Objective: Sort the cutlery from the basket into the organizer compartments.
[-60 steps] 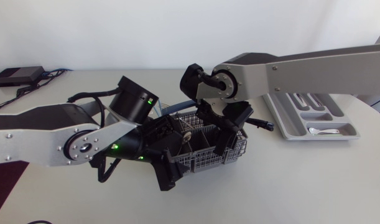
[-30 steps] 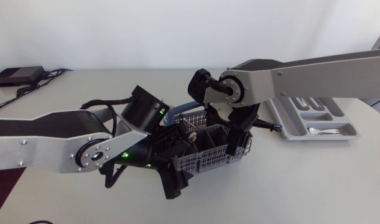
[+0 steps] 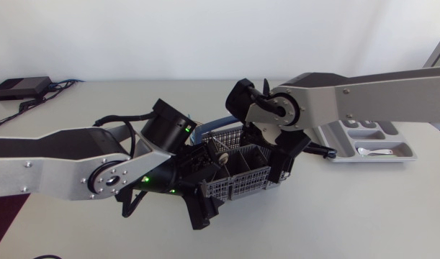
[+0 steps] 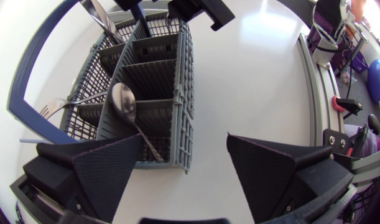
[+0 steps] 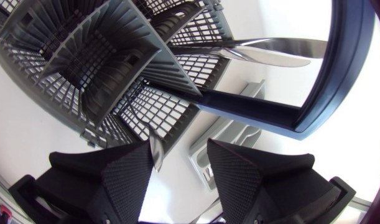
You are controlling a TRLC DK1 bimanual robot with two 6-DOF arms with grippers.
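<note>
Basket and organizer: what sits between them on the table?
Head view: the right arm's black wrist juts across between basket and organizer; otherwise bare table.

From overhead we look down on the basket from well back; our left wrist camera hangs close above one end, facing along it; our right wrist camera sits very near the opposite end; all three share it.

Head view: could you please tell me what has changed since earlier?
The right arm shifted towards the organizer, the right hand staying at the basket. The left arm edged towards the basket, then held. Basket shifted slightly to the right, organizer stayed put; nothing grasped or released.
</note>
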